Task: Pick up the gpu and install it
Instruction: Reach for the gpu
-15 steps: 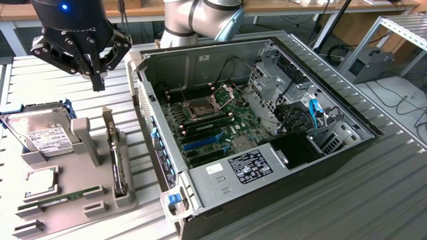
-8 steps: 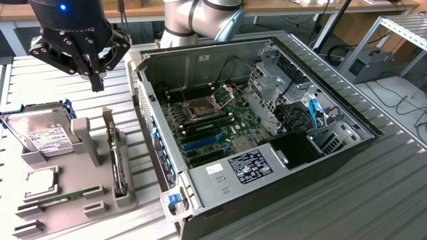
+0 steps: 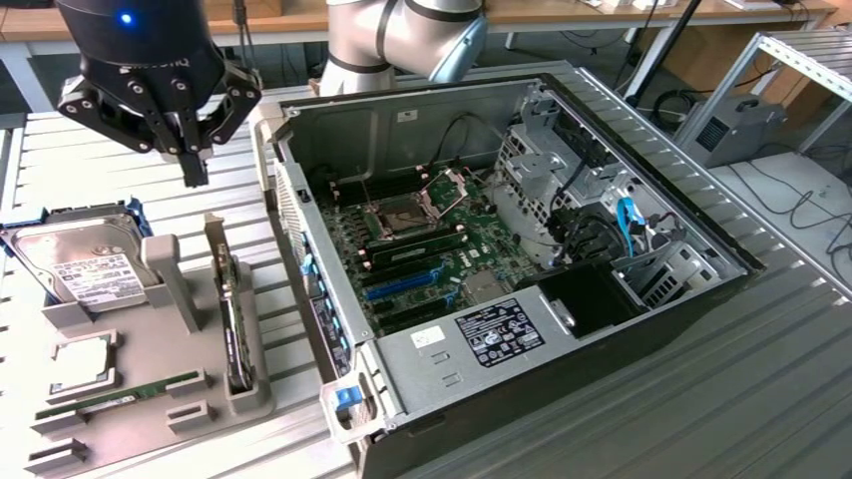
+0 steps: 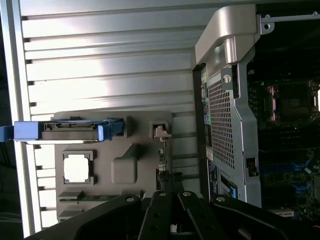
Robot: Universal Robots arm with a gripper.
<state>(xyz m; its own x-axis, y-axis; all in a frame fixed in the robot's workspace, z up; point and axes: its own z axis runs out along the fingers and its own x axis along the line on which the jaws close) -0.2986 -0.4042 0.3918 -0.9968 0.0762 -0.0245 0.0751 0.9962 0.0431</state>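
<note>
The gpu [image 3: 235, 317] stood on edge along the side of the holder [image 3: 158, 351] nearest the computer case [image 3: 440, 108], while the gripper [image 3: 196, 176] hung above with fingers pressed together; a clean pick would need them spread squarely across its thin top edge.

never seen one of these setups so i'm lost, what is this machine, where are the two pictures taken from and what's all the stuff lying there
It is a robot arm ending in a black claw. One picture comes from a camera standing off to the side, the other from a camera on the arm's wrist. On the table sits a grey tray holding computer parts: a hard drive, a processor chip, a RAM stick, and the gpu standing on edge in a slot. On the exterior view's right of it lies an open computer case. The claw is shut, holds nothing, and hangs above the tray, near the gpu.
</note>
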